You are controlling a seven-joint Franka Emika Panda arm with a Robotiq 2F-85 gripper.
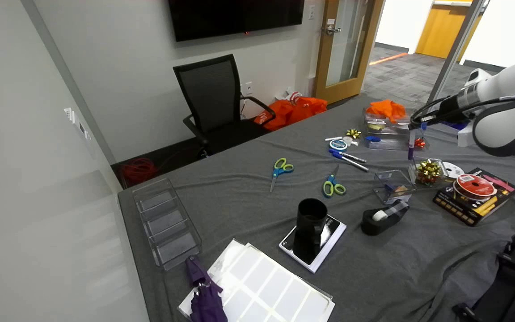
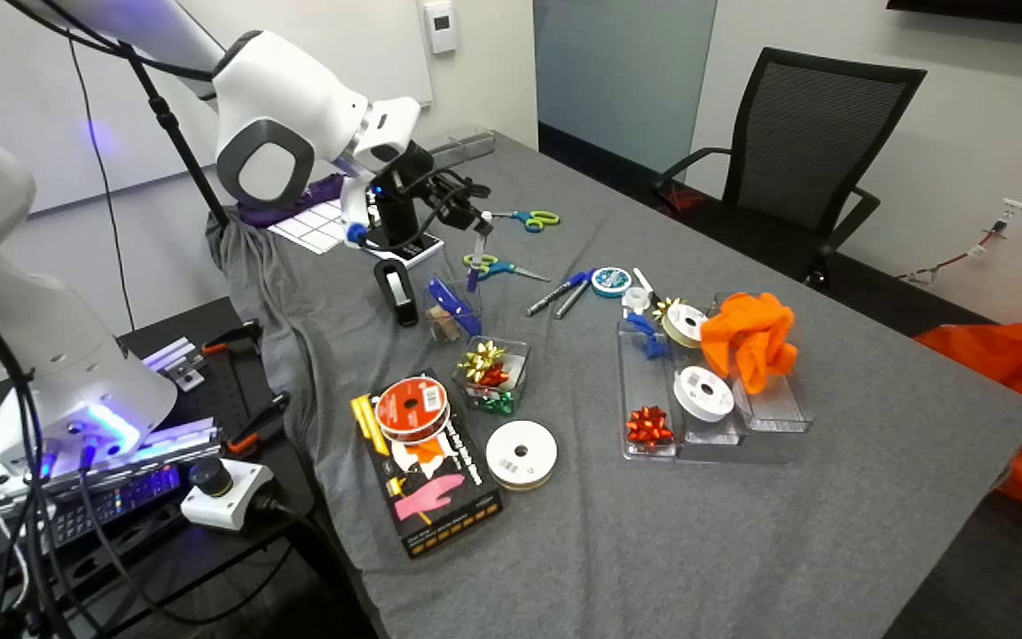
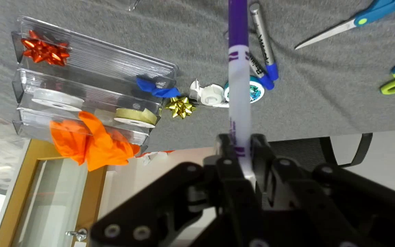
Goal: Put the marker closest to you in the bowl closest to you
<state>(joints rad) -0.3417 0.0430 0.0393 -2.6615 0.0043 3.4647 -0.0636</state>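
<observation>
Pinching the purple-capped marker by its tail, the gripper holds it nearly upright, cap down — the move likely turns on centring that cap over the clear plastic box beside the tape dispenser; whether it is directly above, I cannot tell.

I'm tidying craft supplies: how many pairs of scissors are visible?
2, both on the gray cloth: one pair nearer the tape dispenser, the other pair nearer the chair. Others could be hidden.
</observation>
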